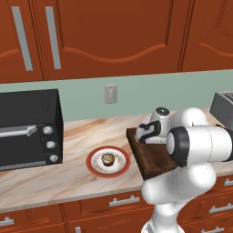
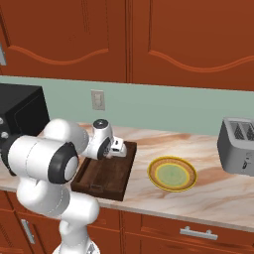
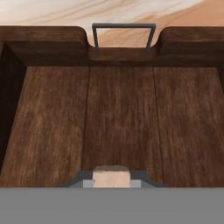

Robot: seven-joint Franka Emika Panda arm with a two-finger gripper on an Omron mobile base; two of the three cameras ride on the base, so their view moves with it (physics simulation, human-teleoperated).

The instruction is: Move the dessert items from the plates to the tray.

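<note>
The brown cupcake sits in the middle of the white red-rimmed plate on the counter. The yellow-green plate lies bare to the right of the dark wooden tray. My gripper hangs low over the tray's far end. In the hand view the tray floor fills the picture, with its end handle at the top. At the bottom of that view the tiny pale beige piece is pinched between my gripper's dark fingertips.
A black oven stands at the counter's left, close to the red-rimmed plate. A grey toaster stands at the right end. Wood cabinets hang above, and drawers run below the counter's front edge. A wall outlet is behind the tray.
</note>
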